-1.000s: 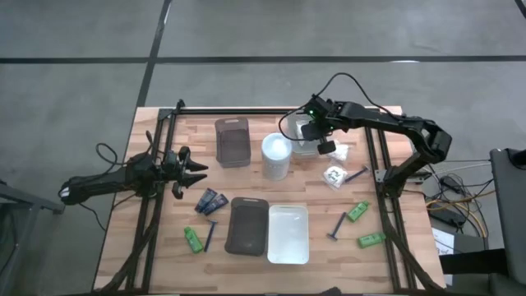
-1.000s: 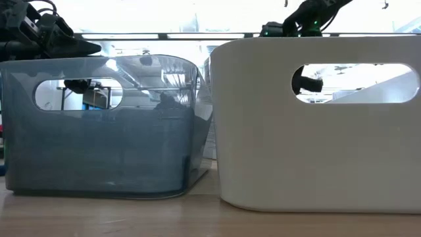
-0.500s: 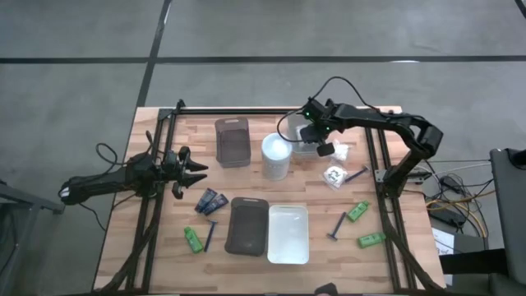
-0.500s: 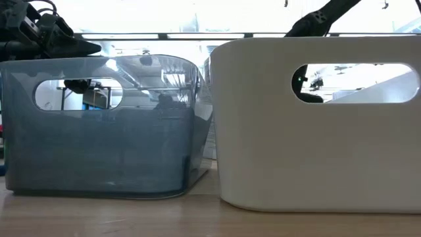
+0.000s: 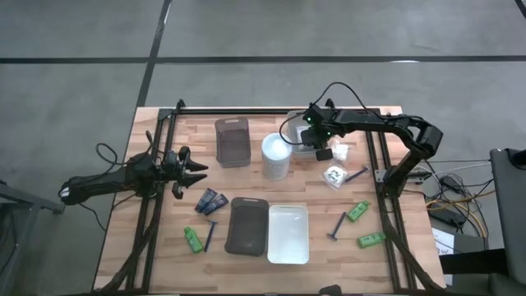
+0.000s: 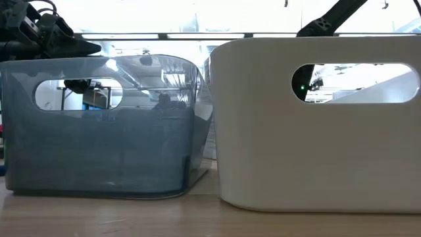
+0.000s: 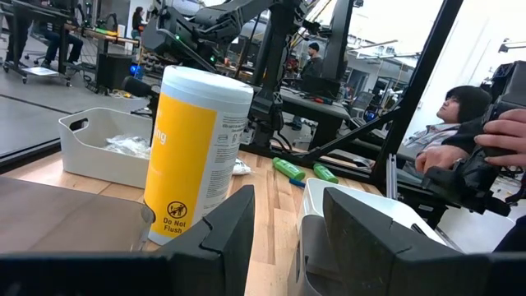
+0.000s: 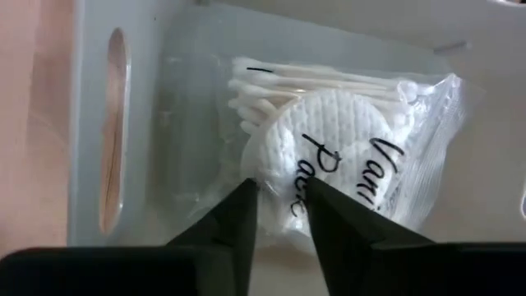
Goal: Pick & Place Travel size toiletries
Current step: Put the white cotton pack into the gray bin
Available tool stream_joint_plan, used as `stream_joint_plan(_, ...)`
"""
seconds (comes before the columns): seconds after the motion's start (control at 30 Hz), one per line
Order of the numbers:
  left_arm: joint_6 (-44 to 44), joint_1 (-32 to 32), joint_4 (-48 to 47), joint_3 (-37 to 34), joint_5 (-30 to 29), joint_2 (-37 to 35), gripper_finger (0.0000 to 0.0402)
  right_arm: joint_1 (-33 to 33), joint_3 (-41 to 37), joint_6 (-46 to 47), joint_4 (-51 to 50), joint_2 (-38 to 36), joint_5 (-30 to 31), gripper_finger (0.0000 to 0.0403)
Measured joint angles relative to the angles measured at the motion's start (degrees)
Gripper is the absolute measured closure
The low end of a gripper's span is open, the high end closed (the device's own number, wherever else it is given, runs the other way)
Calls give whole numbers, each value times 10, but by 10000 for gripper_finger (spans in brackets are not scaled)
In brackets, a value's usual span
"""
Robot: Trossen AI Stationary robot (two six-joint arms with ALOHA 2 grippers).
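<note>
From above, the right gripper (image 5: 319, 146) hangs over a white tray (image 5: 301, 141) at the far side of the table (image 5: 255, 131), beside the tall white cylinder (image 5: 277, 156). Loose packets (image 5: 334, 175) lie just beside that tray; green bottles (image 5: 357, 211), dark razors (image 5: 337, 224) and navy tubes (image 5: 211, 201) are spread across the near half, around the grey tray (image 5: 247, 225) and another white tray (image 5: 288, 233). The left gripper (image 5: 191, 170) waits at the table's left edge.

At table height, the grey tray (image 6: 99, 125) and white tray (image 6: 316, 125) block nearly everything.

The left wrist view shows its fingers (image 7: 238, 230) parted and empty, facing the cylinder (image 7: 197, 156).

The right wrist view shows its fingers (image 8: 234, 222) slightly apart, resting on a clear-wrapped packet (image 8: 329, 156) of cotton pads and swabs lying in the tray (image 8: 99, 123); whether they grip it I cannot tell.
</note>
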Motion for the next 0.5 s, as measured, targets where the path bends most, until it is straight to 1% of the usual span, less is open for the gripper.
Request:
stream_joint_plan(0.27, 0, 0, 0, 0, 0, 0, 250, -2, 4, 5, -21, -14, 0, 205)
stream_joint_plan(0.5, 0, 0, 0, 0, 0, 0, 250, -4, 29, 6, -90, -39, -4, 164)
